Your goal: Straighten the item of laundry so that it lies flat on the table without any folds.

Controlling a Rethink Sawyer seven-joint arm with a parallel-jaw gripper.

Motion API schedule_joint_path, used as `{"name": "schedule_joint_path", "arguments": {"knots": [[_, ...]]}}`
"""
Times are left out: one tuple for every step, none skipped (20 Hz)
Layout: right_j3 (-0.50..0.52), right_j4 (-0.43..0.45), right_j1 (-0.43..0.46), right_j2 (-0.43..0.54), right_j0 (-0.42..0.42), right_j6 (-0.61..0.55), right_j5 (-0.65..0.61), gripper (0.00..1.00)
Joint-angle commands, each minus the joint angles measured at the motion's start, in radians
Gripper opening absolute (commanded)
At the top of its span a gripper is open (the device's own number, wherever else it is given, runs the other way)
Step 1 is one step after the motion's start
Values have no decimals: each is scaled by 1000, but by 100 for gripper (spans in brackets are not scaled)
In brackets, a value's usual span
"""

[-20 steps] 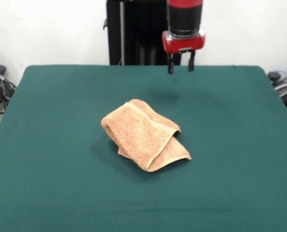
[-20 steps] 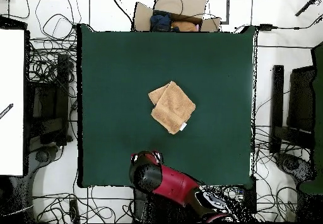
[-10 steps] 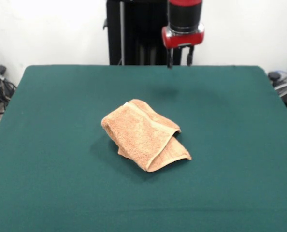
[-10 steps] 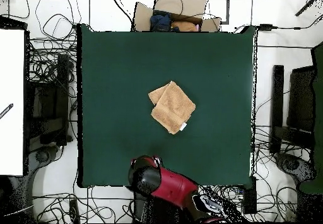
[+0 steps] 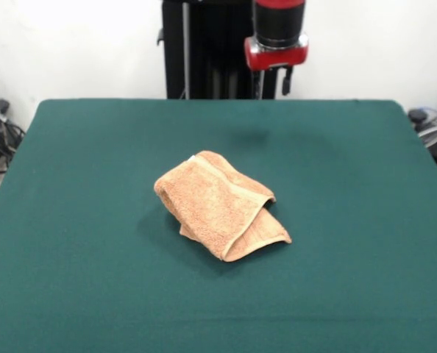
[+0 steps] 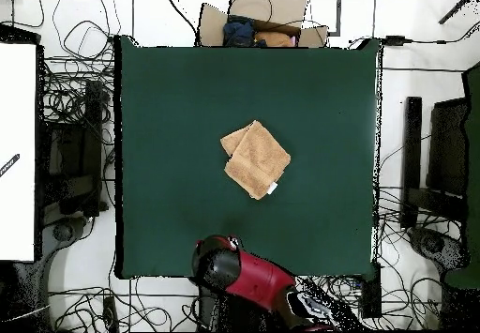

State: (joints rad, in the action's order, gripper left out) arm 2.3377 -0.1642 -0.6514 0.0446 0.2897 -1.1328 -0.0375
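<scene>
From my station I see a dark green tabletop, bare apart from the towel. The towel lies near the middle of the tabletop, folded over on itself in layers, a lighter border band running along the top fold and a lower layer poking out at the corner nearest the front camera. In the overhead view the towel reads as a tilted, roughly square bundle with a small white tag at one corner; I cannot make out a loop.

The room behind is a plain white wall with a black column at the table's far edge. Cables sprawl over the pale floor on both sides of the table, a white panel sits at one edge of the overhead view, and an open cardboard box holding dark and orange things stands just past the table's side opposite the robot (its contents are too small for me to name).

The gripper hangs over the far edge, well apart from the towel, its two dark fingers spread with a clear gap and nothing between them. The arm is cut off by the top of the front view. From overhead only the red and black arm shows, hiding the gripper beneath it.
</scene>
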Motion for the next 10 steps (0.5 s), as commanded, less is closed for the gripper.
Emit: {"name": "schedule_joint_path", "arguments": {"knots": [[-15, 19, 66, 14, 23, -242, 62, 100], [-3, 26, 67, 13, 27, -245, 75, 100], [14, 35, 67, 16, 36, -253, 95, 100], [28, 46, 72, 15, 43, -258, 114, 100], [44, 60, 79, 17, 53, -265, 141, 100], [54, 71, 90, 16, 59, -272, 163, 100], [60, 78, 97, 13, 62, -278, 180, 100], [64, 82, 98, 5, 58, -278, 184, 100], [68, 85, 96, 3, 58, -281, 189, 100], [72, 85, 93, -3, 56, -282, 187, 100]]}}
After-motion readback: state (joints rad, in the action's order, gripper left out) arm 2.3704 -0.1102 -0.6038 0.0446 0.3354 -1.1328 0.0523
